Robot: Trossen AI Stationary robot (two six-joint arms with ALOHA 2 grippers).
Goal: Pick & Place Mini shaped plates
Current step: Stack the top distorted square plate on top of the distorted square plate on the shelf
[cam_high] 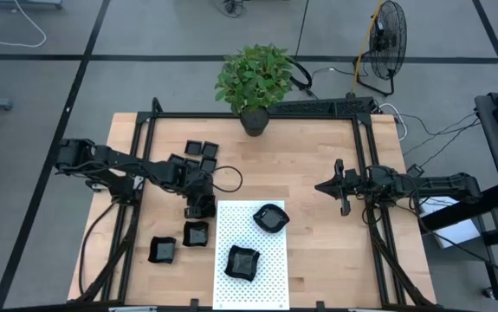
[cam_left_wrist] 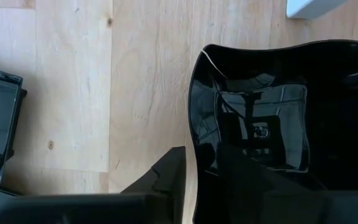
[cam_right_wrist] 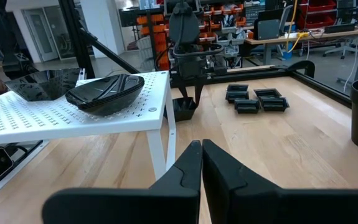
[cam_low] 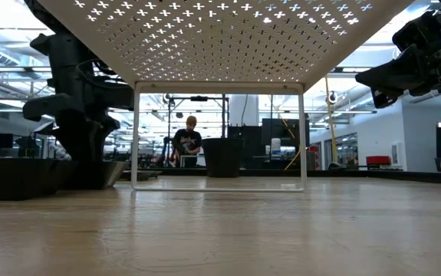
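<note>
The wooden surface [cam_high: 318, 251] fills the middle of the high view, framed by a black rail. A white dotted stand [cam_high: 250, 256] sits at its 6 o'clock edge, raised on thin white legs, with two mini shaped plates on top: a rounded plate [cam_high: 270, 217] toward the stand's far right corner and a wavy-rimmed plate [cam_high: 241, 263] nearer its front left. A potted plant [cam_high: 255, 82] stands at 12 o'clock. The left arm reaches in from 9 o'clock and its left hand [cam_high: 199, 206] is down on the wood just left of the stand's far corner, its fingers straddling the rim of a glossy black plate [cam_left_wrist: 259, 130] that rests on the surface, one finger [cam_left_wrist: 166, 180] outside the rim and the other inside; whether they already pinch it cannot be told. The right arm waits at 3 o'clock, its right hand [cam_high: 333, 186] pressed together and empty above bare wood. Two more plates [cam_high: 179, 243] lie at 7 o'clock, and a cluster of small plates [cam_high: 201, 154] sits at 11 o'clock.
</note>
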